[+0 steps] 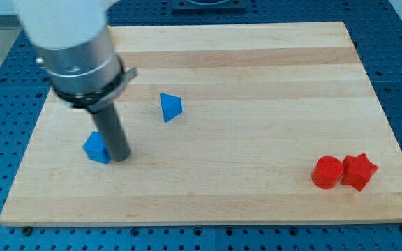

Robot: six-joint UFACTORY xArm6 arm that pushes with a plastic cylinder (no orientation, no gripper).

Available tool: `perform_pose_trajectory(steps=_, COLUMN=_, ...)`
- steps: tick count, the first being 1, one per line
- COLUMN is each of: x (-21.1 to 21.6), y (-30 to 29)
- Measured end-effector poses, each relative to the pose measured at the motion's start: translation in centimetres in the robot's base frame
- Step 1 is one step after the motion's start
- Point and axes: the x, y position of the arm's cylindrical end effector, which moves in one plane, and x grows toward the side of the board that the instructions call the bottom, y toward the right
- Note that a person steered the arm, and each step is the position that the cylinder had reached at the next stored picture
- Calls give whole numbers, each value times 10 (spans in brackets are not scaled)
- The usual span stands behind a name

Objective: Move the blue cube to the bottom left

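A: Rod first. Where was my tip point(121, 157)?

B: It sat down on the wooden board point(257, 63), pressed against the right side of the blue cube point(97, 148). The rod had nothing to open or close and held nothing; it only touched the cube from the side.

A: And the cube?

B: It lay toward the view's left, in the lower half of the board, a little in from the left edge and above the bottom edge.

A: Other blocks?

B: A blue triangular block point(169, 106) lay up and to the right of the cube, apart from it. Far off at the view's bottom right, a red cylinder point(326, 171) and a red star-shaped block point(359, 171) sat side by side, about touching.
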Motion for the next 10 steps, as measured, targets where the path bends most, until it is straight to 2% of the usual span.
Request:
perform_pose_trajectory(steps=1, x=4, y=-36)
perform_pose_trajectory(steps=3, x=-3, y=11)
perform_pose_trajectory(steps=4, x=-24, y=5)
perform_pose_trajectory(steps=6, x=-38, y=-61)
perform_pose_trajectory(steps=8, x=1, y=-98)
perform_pose_trajectory(steps=10, x=10, y=-76)
